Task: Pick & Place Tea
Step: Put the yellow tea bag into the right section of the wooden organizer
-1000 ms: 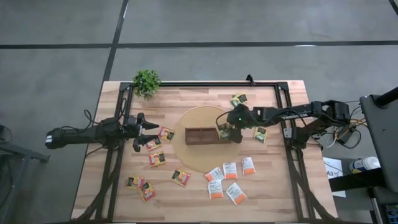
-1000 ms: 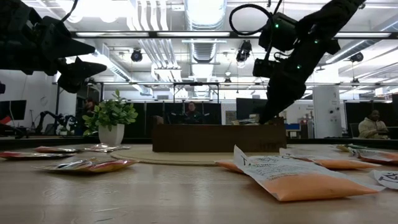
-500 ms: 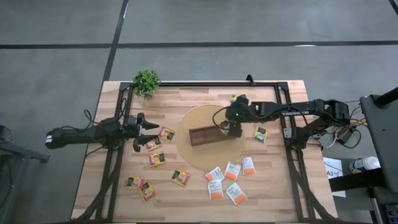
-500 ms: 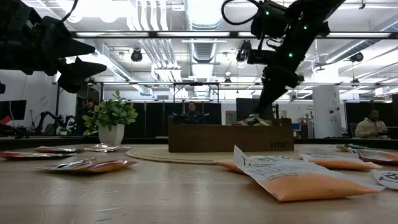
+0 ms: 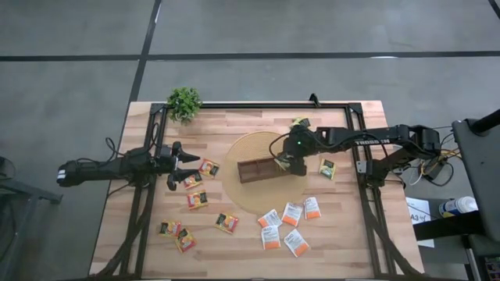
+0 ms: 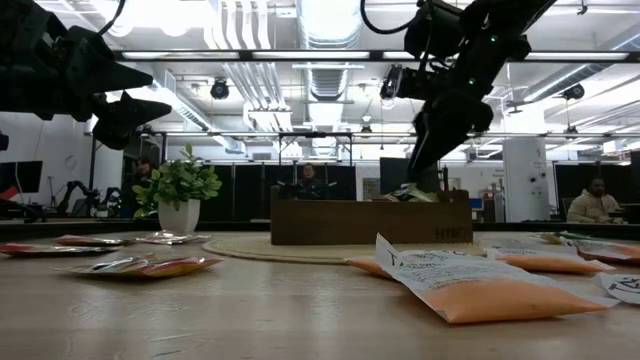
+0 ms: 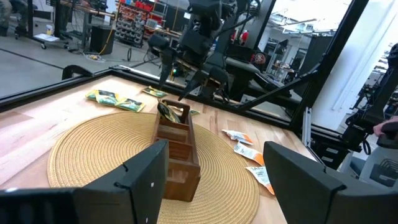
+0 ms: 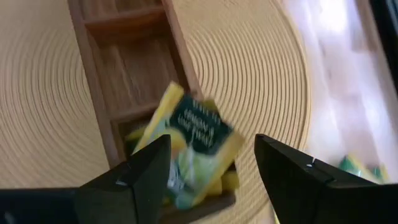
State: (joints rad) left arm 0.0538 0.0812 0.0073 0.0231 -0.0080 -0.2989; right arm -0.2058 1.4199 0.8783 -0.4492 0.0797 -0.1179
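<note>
wooden box (image 7: 176,152) on woven mat (image 7: 93,155), green-yellow sachet (image 7: 168,112) inside

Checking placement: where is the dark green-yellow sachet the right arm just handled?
In the high view, the green-yellow sachet lies tilted in the end compartment of the wooden box on the round mat, directly below the open right gripper.

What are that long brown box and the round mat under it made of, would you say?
The box looks like dark stained wood with a matte finish: thin plank walls and dividers show. The round mat looks like woven straw or a similar fibre, going by its pale tan coiled rings; which fibre is hard to tell.
</note>
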